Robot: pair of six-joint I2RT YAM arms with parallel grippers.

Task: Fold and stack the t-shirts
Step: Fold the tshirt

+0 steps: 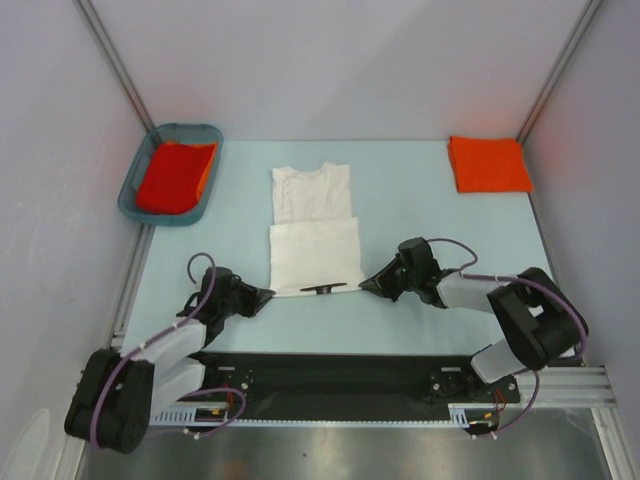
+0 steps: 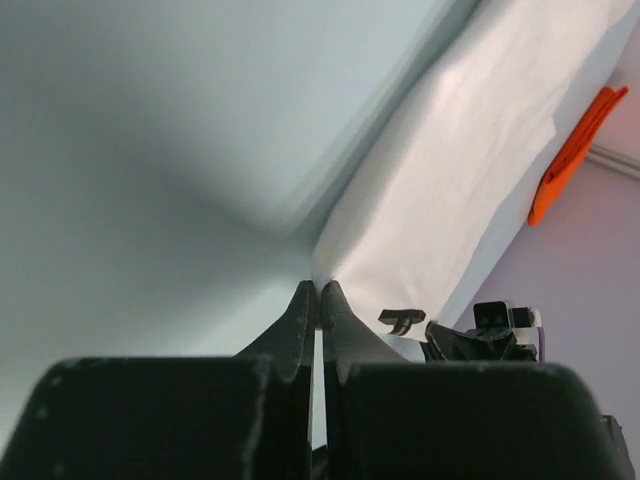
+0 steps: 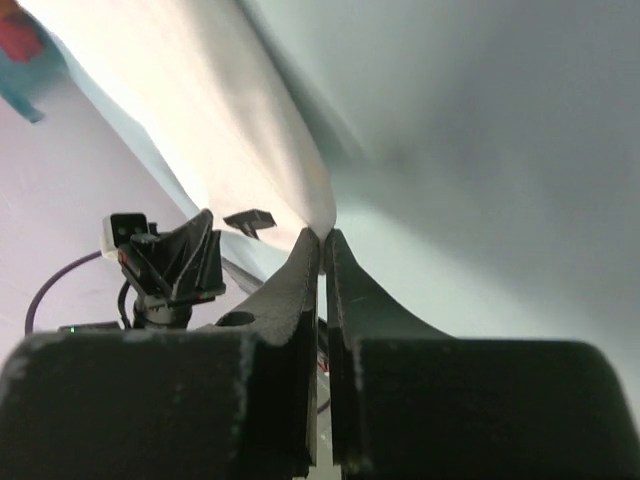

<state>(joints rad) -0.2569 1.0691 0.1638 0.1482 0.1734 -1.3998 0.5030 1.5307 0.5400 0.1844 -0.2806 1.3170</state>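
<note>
- White cloth t-shirt [image 1: 313, 225], partly folded, lies centre frame on the pale blue surface [image 1: 420, 210].
- Left end effector [image 1: 268, 293] pressed together, pinching the shirt's lower-left corner.
- Right end effector [image 1: 365, 285] likewise pinches the lower-right corner.

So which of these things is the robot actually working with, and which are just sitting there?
Part of the job: white t-shirt, its near corners pinched by the left gripper and right gripper.
Just lying about: folded orange t-shirt, far right; second orange t-shirt, far left; teal basket holding that second shirt; table.
</note>
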